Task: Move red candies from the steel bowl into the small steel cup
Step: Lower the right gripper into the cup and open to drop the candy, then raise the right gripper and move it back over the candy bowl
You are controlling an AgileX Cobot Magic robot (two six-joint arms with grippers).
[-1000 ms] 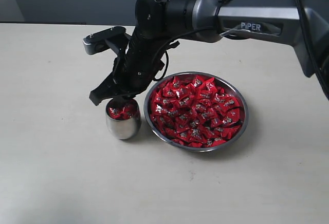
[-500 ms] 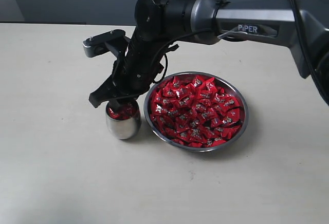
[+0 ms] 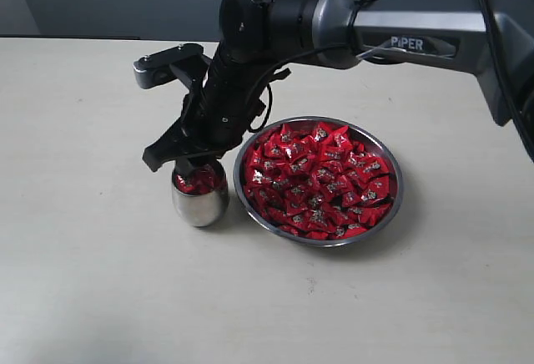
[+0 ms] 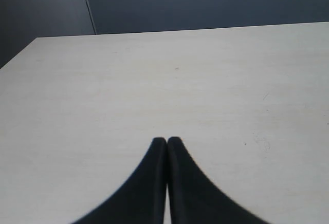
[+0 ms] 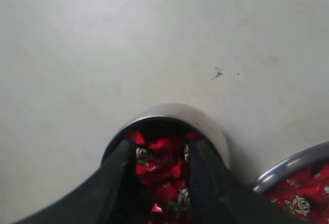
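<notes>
Looking first at your left gripper [image 4: 166,143], you can see its fingers pressed tightly together above bare table [image 4: 154,80], though the pictures do not show where it sits relative to the cup [image 3: 200,204]. Your right gripper [image 3: 185,164] hangs directly over the cup's mouth with its fingers [image 5: 119,162] spread apart, and some of the red candies [image 3: 198,184] lie inside the cup below the gap between them. Just to the right of the cup stands the bowl [image 3: 321,244], heaped with many more red candies.
</notes>
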